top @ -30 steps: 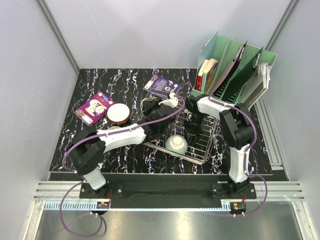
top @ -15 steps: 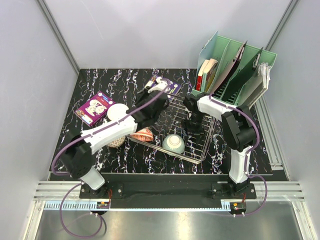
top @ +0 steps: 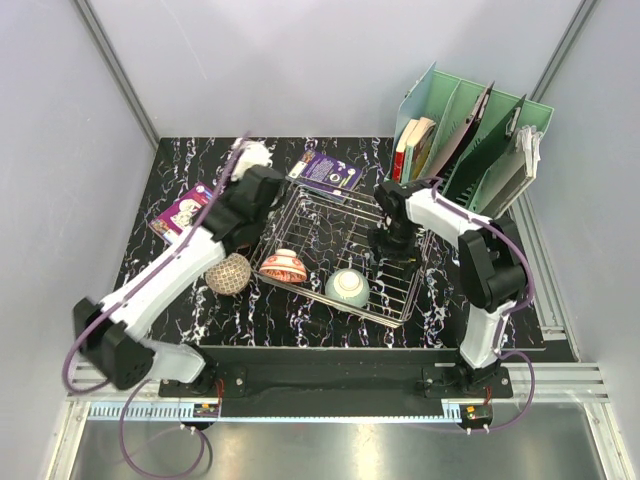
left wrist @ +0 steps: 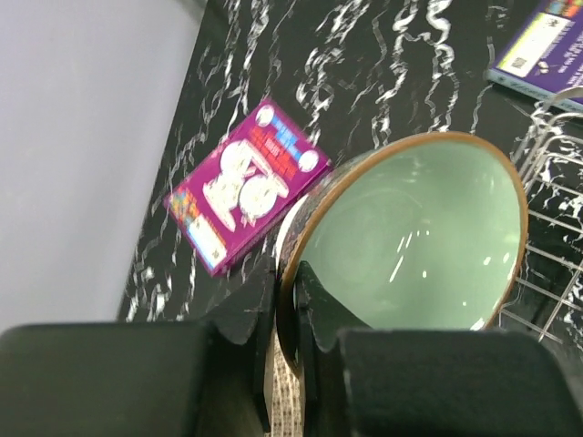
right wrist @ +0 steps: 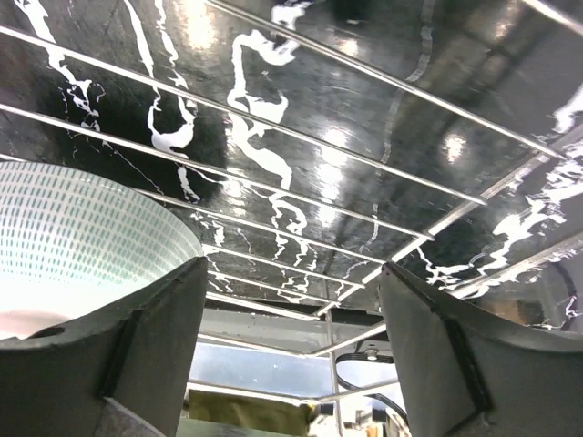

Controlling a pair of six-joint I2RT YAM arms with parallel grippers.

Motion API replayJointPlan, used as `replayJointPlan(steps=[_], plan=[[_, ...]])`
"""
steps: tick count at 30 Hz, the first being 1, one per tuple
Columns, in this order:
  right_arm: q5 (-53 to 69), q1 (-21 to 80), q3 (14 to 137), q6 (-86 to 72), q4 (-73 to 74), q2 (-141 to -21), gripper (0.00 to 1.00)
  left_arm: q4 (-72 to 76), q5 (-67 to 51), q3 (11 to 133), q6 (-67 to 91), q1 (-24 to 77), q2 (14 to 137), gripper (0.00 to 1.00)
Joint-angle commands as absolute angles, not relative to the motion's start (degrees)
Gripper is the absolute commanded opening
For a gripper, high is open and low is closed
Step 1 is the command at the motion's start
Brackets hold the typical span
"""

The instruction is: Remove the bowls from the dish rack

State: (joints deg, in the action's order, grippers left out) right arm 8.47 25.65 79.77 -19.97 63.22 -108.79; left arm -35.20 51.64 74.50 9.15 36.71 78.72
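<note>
From above, the chrome wire dish rack [top: 335,230] is holding two small ceramic bowls, a red-pink floral bowl [top: 284,266] and a pale patterned bowl [top: 349,288]. A grey patterned bowl [top: 229,273] is lying outside on the black marbled bench [top: 185,165].

At the left wrist, the left tool [left wrist: 284,305] is pinching the rim of a celadon green bowl [left wrist: 410,246] beside the rack's edge.

At the right wrist, the right tool [right wrist: 291,273] is gaping wide and empty over rack wires. By my judgement, two bowls are waiting to be unloaded.

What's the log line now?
left gripper: shut on green bowl | right gripper: open over dish rack | in rack: red floral bowl, pale bowl
</note>
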Motion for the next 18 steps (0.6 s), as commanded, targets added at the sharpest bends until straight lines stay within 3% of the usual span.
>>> replayJointPlan(steps=[1,11,18], plan=[[5.19,23.73,78.31,-22.06,60.91,-103.01,0.83,-41.56,49.75,71.73,21.96,33.67,68.39,0.00],[3.17,20.57,81.56,-26.01,59.33,-99.23,0.84,-54.39,40.08,63.30,36.89,23.92,54.94,0.00],[1.58,20.04,85.08,-27.51,59.15,-98.70,0.85,-52.30,33.41,52.39,41.22,18.47,50.36,0.00]])
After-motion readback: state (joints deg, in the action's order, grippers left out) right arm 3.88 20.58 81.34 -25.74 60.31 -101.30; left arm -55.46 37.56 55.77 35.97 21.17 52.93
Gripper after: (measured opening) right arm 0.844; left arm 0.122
